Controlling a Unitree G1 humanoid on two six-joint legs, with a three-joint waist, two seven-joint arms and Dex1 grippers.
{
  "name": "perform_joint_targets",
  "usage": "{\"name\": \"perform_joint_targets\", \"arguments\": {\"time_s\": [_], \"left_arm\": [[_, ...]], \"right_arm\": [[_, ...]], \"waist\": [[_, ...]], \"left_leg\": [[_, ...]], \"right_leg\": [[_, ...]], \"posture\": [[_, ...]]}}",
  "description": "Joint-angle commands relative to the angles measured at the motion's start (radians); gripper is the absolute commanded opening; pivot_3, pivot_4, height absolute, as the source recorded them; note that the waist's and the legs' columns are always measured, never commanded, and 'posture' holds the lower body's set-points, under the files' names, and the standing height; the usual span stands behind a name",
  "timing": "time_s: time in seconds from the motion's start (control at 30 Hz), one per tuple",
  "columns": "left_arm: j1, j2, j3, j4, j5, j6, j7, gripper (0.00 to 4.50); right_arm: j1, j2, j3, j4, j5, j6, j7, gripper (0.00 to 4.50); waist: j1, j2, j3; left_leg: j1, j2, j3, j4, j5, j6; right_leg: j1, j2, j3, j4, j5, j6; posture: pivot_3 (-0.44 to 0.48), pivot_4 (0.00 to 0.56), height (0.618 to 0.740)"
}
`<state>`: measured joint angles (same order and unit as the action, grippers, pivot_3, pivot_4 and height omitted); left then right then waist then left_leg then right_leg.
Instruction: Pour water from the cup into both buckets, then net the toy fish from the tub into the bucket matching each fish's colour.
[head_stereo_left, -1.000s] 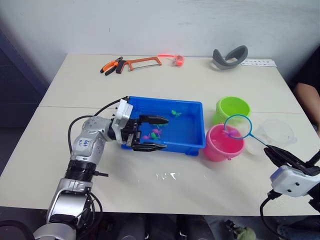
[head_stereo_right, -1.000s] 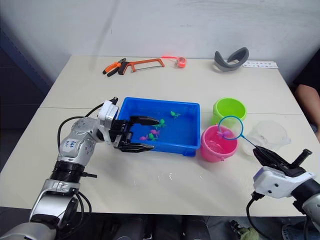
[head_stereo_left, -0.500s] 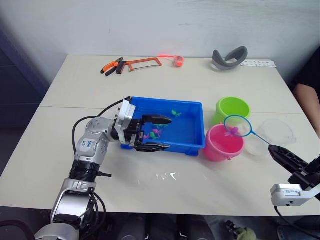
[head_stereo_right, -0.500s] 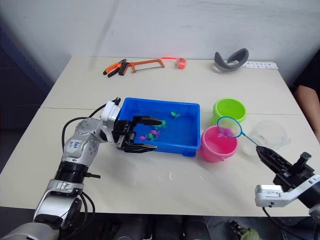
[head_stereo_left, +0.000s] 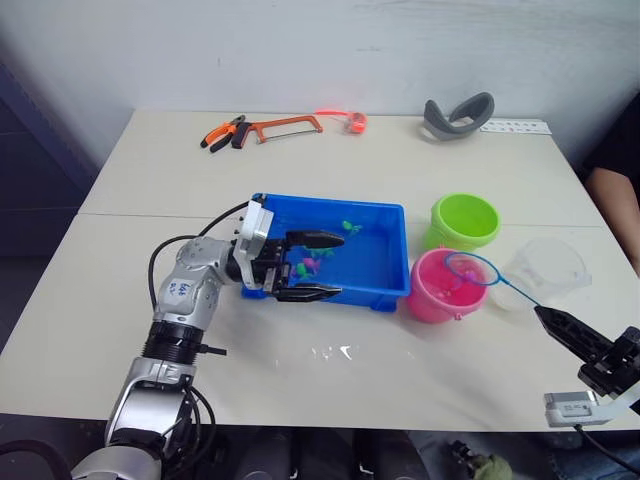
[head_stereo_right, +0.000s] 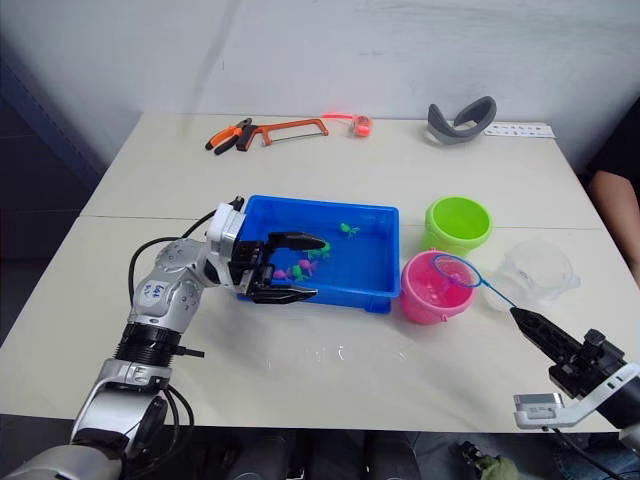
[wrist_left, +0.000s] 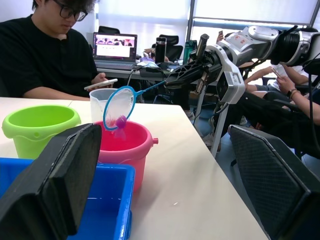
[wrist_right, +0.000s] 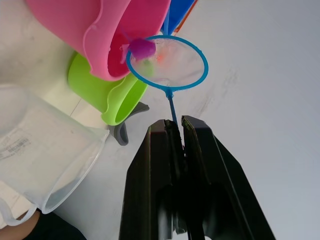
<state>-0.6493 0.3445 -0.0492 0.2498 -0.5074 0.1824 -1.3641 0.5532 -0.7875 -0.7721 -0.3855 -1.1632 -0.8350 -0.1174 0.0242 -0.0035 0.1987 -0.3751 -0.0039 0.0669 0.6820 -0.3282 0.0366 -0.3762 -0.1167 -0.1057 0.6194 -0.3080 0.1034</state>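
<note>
Two buckets were seen standing to the right of the blue tub (head_stereo_left: 375, 262) on the pale table (head_stereo_left: 120, 300): the lime green bucket (head_stereo_left: 465, 220) farther back and the pink bucket (head_stereo_left: 445, 288) nearer, just beside the tub's right wall. No fish could be made out inside the green bucket. Over the pink bucket's mouth the net (head_stereo_left: 471, 268) was held, its hoop tilted, with a pink fish (wrist_right: 142, 48) lodged in the mesh at the rim. The net's thin handle was clamped between the closed fingers of the right gripper (wrist_right: 178, 131), which was positioned at the table's near right corner. To the right of the buckets the clear cup (head_stereo_left: 552, 265) was placed, upright; whether water remained in it could not be told.

Several small green and pink fish (head_stereo_left: 310, 264) were gathered in the tub's water, mostly toward its left half, and one green fish (head_stereo_left: 351, 227) lay nearer the back wall. The left gripper (head_stereo_left: 318, 266) was held over the tub's left end with its fingers spread apart, nothing between them.

At the far edge of the table an orange hacksaw (head_stereo_left: 285, 125), pliers (head_stereo_left: 222, 131) and a grey curved object (head_stereo_left: 458, 115) were laid.
</note>
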Motion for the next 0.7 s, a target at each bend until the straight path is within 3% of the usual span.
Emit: {"name": "perform_joint_targets", "arguments": {"time_s": [0.03, 0.2, 0.5, 0.63, 0.7], "left_arm": [[-0.005, -0.014, 0.008, 0.010, -0.002, -0.025, 0.000, 4.41], [-0.004, -0.033, 0.005, 0.036, 0.005, -0.048, 0.001, 4.41], [0.002, 0.017, 0.041, 0.046, -0.002, -0.058, -0.002, 4.41], [0.010, 0.055, 0.112, 0.017, -0.062, 0.026, 0.059, 4.41], [0.010, 0.097, 0.154, 0.008, -0.075, 0.063, 0.082, 4.41]], "right_arm": [[0.025, 0.001, -0.010, -0.055, -0.034, 0.033, -0.047, 0.00], [0.055, 0.027, 0.076, -0.070, -0.006, 0.057, -0.019, 0.00], [-0.015, -0.001, 0.072, -0.151, 0.369, 0.170, 0.209, 0.00], [-0.036, -0.035, 0.141, -0.149, 0.779, 0.311, 0.411, 0.00], [-0.055, -0.038, 0.198, -0.199, 1.156, 0.518, 0.534, 0.00]], "waist": [[0.000, 0.000, 0.000], [0.001, 0.000, 0.000], [-0.002, 0.000, 0.000], [-0.003, 0.000, 0.000], [-0.002, 0.000, 0.000]], "left_leg": [[0.000, 0.000, 0.000, 0.000, 0.000, 0.000], [0.001, 0.000, 0.000, 0.000, 0.000, 0.000], [0.002, 0.001, 0.000, 0.000, 0.000, -0.001], [0.002, 0.001, 0.000, 0.000, 0.000, -0.001], [0.002, 0.002, -0.001, 0.000, 0.000, -0.001]], "right_leg": [[0.000, 0.000, 0.000, 0.000, 0.000, 0.000], [0.000, 0.000, 0.000, 0.000, 0.000, 0.000], [0.000, 0.001, 0.000, 0.001, -0.001, -0.001], [0.000, 0.001, 0.000, 0.001, -0.001, -0.001], [0.001, 0.000, 0.000, 0.001, -0.001, -0.001]], "posture": [[0.000, 0.150, 0.740], [0.000, 0.150, 0.740], [0.000, 0.150, 0.740], [0.000, 0.150, 0.740], [0.000, 0.150, 0.740]]}}
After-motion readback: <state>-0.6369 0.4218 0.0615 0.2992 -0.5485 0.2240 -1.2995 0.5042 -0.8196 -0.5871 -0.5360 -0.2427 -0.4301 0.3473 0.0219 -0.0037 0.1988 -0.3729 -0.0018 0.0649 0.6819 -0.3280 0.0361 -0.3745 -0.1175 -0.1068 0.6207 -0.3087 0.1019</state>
